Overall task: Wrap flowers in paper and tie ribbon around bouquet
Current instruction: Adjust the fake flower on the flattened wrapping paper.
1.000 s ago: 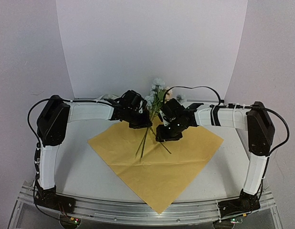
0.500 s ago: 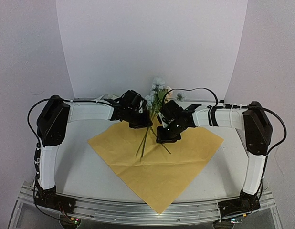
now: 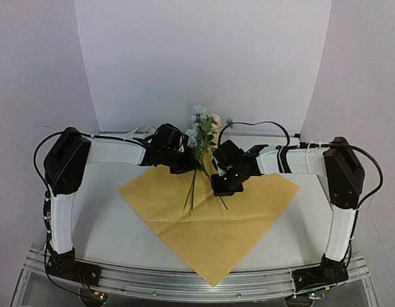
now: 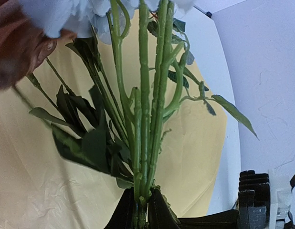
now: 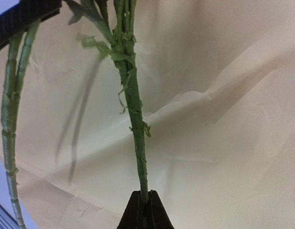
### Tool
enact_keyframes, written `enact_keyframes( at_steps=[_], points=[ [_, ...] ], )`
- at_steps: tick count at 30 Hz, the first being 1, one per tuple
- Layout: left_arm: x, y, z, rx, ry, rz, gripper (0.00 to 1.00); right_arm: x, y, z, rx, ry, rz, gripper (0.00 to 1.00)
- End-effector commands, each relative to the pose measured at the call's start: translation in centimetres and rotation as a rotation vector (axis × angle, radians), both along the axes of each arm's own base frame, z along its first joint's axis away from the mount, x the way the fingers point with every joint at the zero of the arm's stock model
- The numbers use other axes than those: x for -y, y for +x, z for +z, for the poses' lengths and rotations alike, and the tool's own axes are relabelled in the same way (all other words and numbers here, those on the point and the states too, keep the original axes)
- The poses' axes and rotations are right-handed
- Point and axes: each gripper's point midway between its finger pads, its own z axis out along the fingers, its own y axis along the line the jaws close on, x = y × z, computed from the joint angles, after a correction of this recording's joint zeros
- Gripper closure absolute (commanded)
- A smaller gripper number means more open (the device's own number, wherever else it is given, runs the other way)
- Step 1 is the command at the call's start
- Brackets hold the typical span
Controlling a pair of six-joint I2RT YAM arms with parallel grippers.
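Note:
The flowers (image 3: 200, 126) stand tilted over the paper (image 3: 216, 224), heads toward the back and thin stems slanting down to the sheet. The paper lies flat as a yellow-orange diamond on the table. My left gripper (image 3: 188, 167) is shut on the bundle of green stems (image 4: 145, 119), its jaws (image 4: 142, 212) pinching them just below the leaves. My right gripper (image 3: 218, 187) is shut on one separate stem (image 5: 136, 119), held partway along its length (image 5: 145, 207) over the paper (image 5: 224, 119). The ribbon lies at the back left of the table, behind my left arm.
Both arms reach in from the sides and meet over the back half of the sheet. A white curved backdrop (image 3: 204, 57) rises behind the table. A metal rail (image 3: 185, 281) runs along the near edge, with the paper's front corner reaching it.
My right gripper has closed on the single stem. The left gripper has carried the bunch slightly left, and the flower heads now stand higher and further left.

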Motion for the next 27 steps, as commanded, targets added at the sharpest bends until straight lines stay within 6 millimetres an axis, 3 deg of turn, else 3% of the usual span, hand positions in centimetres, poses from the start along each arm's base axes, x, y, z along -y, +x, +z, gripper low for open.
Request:
enact_keyframes(
  at_steps=[1, 7, 12, 27],
  points=[
    [0.9, 1.2, 6.3, 0.103, -0.159, 0.02, 0.92, 2.0, 0.8, 3.2, 0.117, -0.029, -0.096, 1.0],
    [0.7, 1.5, 6.8, 0.118, -0.199, 0.055, 0.92, 3.9, 1.3, 4.3, 0.175, -0.051, -0.201, 1.0],
    [0.9, 1.6, 7.4, 0.125, -0.231, 0.054, 0.9, 3.6, 1.5, 4.7, 0.186, -0.045, -0.211, 1.0],
    [2.1, 2.0, 1.2, 0.002, -0.212, 0.055, 0.83, 4.4, 1.1, 3.9, 0.206, -0.09, -0.276, 1.0]
  ],
)
